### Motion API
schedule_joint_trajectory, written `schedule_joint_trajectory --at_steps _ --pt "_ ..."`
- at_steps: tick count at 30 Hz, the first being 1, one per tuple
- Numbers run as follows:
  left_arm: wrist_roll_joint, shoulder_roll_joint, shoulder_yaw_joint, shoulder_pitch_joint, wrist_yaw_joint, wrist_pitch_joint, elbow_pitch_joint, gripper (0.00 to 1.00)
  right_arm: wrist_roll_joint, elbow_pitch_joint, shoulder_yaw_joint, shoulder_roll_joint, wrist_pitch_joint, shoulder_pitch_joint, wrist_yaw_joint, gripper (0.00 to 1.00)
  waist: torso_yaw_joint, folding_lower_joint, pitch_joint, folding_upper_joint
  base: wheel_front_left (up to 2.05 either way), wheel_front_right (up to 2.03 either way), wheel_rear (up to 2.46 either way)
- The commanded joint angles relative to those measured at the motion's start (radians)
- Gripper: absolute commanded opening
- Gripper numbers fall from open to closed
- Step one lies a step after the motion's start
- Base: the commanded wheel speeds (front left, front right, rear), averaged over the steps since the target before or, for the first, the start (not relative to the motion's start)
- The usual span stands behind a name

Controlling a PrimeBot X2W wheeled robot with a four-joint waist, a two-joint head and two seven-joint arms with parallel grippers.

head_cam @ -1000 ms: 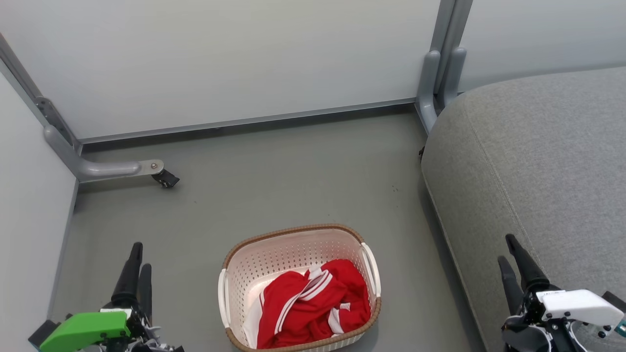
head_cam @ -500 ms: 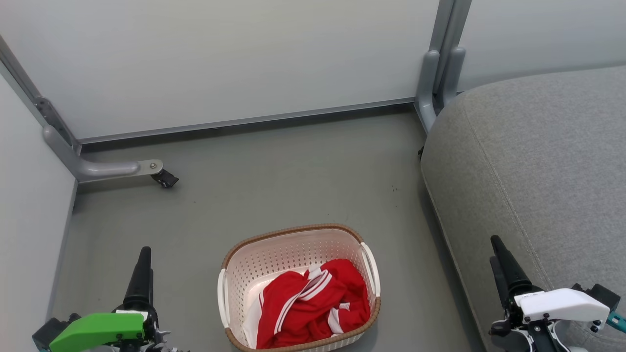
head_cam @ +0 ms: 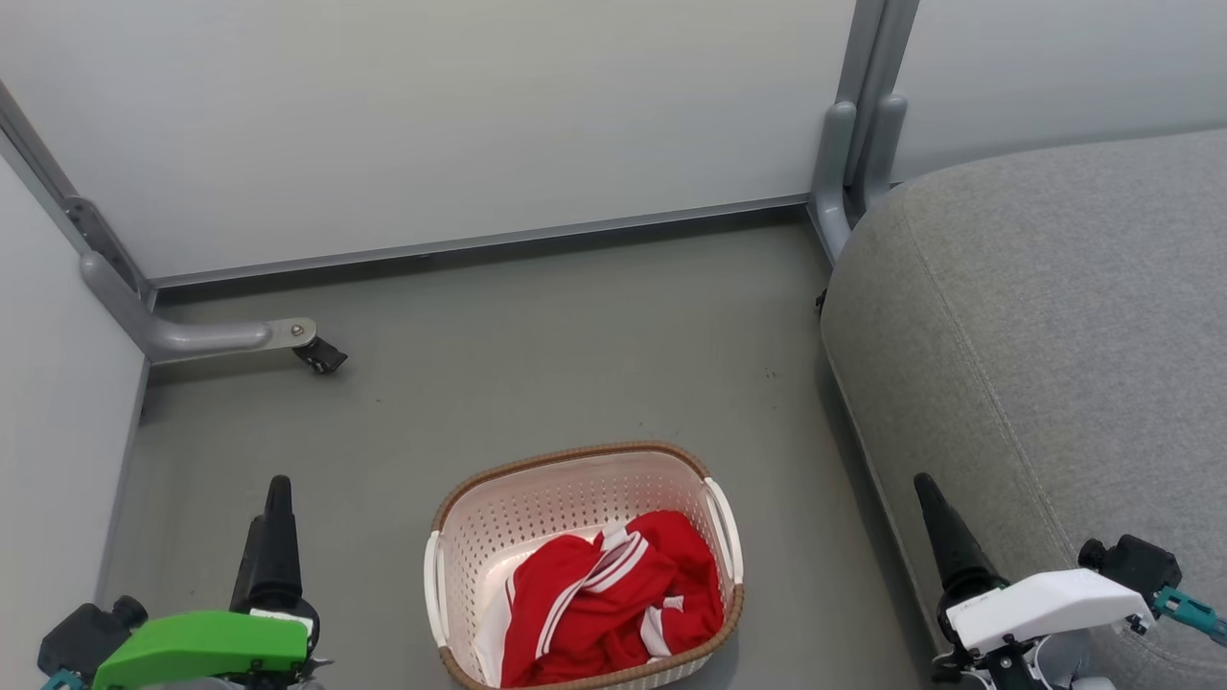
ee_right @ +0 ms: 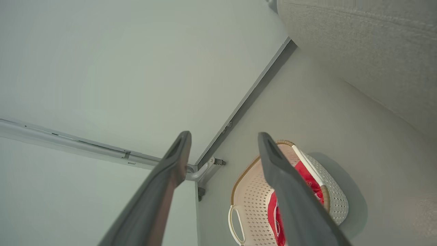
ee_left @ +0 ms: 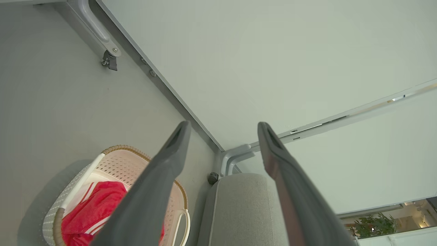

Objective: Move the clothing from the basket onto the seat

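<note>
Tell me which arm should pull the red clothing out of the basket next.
Right, probably. The right gripper hangs open beside the seat, giving the shorter carry. The clothing lies toward the right side of the basket. The left gripper, also open, sits across the basket from the seat.

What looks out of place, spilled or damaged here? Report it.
Nothing stands out. The basket stands upright on the floor, with the red clothing crumpled inside it and none over the rim. The seat beside it is bare where visible. The left gripper and right gripper are open and hold nothing.
</note>
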Motion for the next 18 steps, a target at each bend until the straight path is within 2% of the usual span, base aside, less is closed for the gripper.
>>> schedule_joint_trajectory --at_steps 1,11,18 --pt "0.048 0.006 -0.006 0.002 0.008 -0.010 -0.029 1.00 -0.051 -0.022 -0.001 -0.009 -0.012 0.000 0.000 1.00 -0.001 -0.0001 -0.001 0.0000 0.00 0.00 0.00" --pt "0.276 0.007 -0.063 0.036 0.036 -0.047 -0.067 1.00 -0.221 -0.057 0.020 -0.011 -0.049 0.015 0.000 1.00 -0.005 -0.0001 -0.013 0.0000 0.00 0.00 0.00" --pt "0.366 0.008 -0.079 0.051 0.056 -0.069 -0.088 1.00 -0.344 -0.076 0.048 -0.012 -0.071 0.012 0.000 1.00 -0.008 -0.0001 -0.016 0.0000 0.00 0.00 0.00"
